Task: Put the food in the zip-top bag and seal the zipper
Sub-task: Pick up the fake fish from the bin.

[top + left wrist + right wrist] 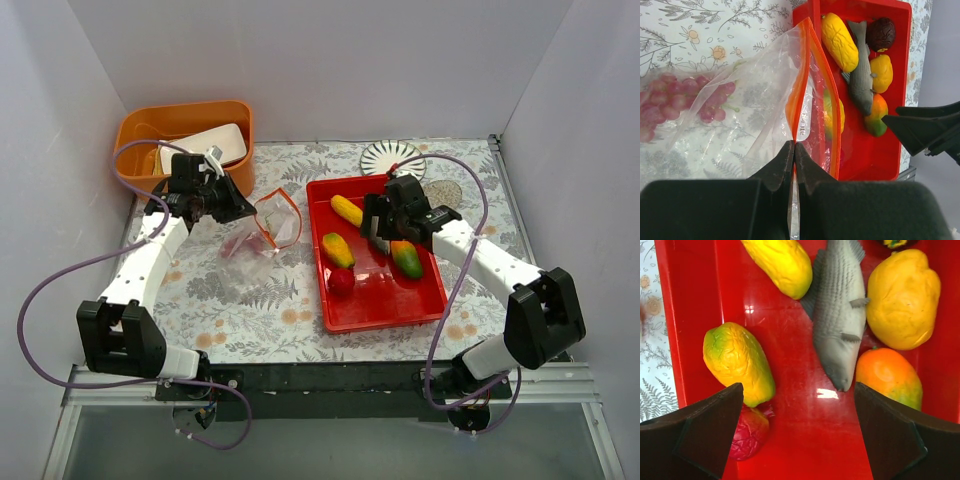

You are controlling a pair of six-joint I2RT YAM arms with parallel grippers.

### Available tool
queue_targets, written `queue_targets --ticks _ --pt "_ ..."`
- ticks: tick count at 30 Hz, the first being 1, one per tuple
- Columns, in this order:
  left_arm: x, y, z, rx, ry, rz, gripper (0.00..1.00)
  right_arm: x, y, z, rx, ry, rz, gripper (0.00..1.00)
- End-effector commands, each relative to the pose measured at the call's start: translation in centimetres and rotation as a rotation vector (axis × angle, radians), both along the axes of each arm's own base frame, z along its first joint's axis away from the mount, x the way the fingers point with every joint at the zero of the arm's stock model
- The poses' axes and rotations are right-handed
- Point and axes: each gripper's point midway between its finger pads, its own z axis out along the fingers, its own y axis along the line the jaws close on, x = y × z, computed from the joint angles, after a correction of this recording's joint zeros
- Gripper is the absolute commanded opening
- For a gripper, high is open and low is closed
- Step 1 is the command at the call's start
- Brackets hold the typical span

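The clear zip-top bag (pixel 277 224) lies left of the red tray (pixel 434 300), mouth open toward it. My left gripper (pixel 226 205) is shut on one lip of the orange-red zipper (pixel 801 85), seen closely in the left wrist view (pixel 794 145). Purple grapes (pixel 670 97) lie inside the bag. My right gripper (pixel 384 226) hangs open and empty over the tray (pixel 799 425), just above the grey fish (pixel 837 315). Around it lie corn (pixel 780 262), a yellow mango (pixel 902 300), an orange-green mango (pixel 887 375), a yellow-green mango (pixel 737 360) and a red apple (pixel 747 432). A dark plum (pixel 881 33) sits at the tray's far end.
An orange bin (pixel 140 130) holding a white object (pixel 205 145) stands at the back left, right behind my left gripper. A round white patterned plate (pixel 392 158) lies behind the tray. White walls close in the left, back and right sides.
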Motion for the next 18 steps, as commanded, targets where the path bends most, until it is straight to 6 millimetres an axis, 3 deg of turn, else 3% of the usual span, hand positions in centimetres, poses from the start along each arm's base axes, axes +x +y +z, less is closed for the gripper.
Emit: queue_targets --ticks 1,4,8,11,18 --pt "-0.8 -0.5 1.3 -0.024 -0.048 -0.009 0.0 1.1 -0.2 1.5 0.006 -0.058 0.043 0.98" --pt "-1.1 -0.6 1.1 -0.03 -0.045 -0.009 0.0 1.8 -1.0 -0.3 -0.032 0.008 0.045 0.94" --pt "-1.7 -0.5 0.9 -0.031 -0.039 -0.005 0.0 2.5 -1.7 -2.9 0.017 0.11 0.031 0.74" --pt "-2.0 -0.4 1.0 -0.026 -0.041 0.003 0.0 3.2 -1.5 -4.0 0.116 0.132 0.024 0.69" --pt "-2.3 -0.1 1.0 -0.014 -0.037 0.009 0.0 4.1 -1.3 -5.8 0.139 0.17 -0.002 0.69"
